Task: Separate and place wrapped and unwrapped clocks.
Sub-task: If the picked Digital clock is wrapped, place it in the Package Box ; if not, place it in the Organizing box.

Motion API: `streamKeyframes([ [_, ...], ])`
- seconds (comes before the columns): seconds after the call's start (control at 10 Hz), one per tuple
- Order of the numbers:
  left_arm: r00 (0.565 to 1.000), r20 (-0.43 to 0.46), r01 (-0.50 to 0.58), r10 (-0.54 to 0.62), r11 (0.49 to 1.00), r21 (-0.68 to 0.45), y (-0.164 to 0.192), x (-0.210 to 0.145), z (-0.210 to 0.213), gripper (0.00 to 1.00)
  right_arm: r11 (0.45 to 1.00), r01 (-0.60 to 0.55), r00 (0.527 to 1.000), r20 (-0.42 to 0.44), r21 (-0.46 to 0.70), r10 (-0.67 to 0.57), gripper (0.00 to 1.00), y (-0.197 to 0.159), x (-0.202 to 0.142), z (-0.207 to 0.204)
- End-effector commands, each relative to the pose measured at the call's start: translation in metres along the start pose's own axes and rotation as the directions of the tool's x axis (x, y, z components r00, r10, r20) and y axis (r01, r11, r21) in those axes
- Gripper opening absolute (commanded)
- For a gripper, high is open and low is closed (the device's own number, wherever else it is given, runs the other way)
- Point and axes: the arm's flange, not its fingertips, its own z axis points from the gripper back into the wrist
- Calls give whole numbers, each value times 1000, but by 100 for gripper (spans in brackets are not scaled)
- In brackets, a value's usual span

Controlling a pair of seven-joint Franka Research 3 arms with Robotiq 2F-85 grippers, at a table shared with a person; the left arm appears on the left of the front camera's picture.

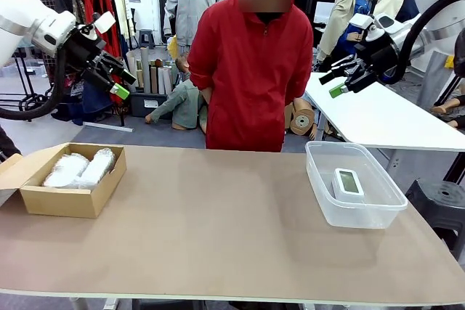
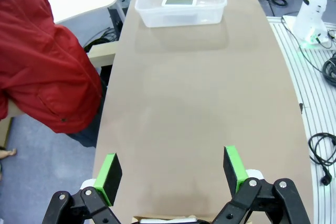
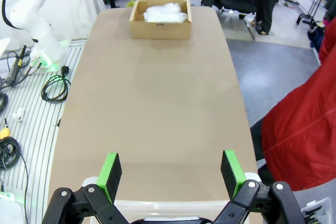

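The two wrapped clocks (image 1: 80, 168) lie in the box (image 1: 69, 201), the bare clock (image 1: 349, 183) sits in the tub (image 1: 354, 212), and the left tool (image 1: 120, 81) and right tool (image 1: 336, 81) hang up high, wide apart and empty, so the sorting looks done.

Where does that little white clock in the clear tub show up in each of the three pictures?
Front view: the clock lies in the tub, at the table's right end.
Left wrist view: clock at top centre, in the tub at the table's far end.
Right wrist view: I cannot make it out; a tub rim sits at the bottom edge.
Shared landmark: the person's red jacket.
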Motion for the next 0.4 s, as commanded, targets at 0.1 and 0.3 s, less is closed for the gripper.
streamKeyframes([
  [0.1, 1000, -5, 7, -7, 1000, 0, -1, 1, 1, 100, 1000, -2, 1000, 2, 1, 2, 100, 0, 1, 0],
  [0.3, 1000, -5, 7, -7, 1000, 0, -1, 1, 1, 100, 1000, -2, 1000, 2, 1, 2, 100, 0, 1, 0],
])
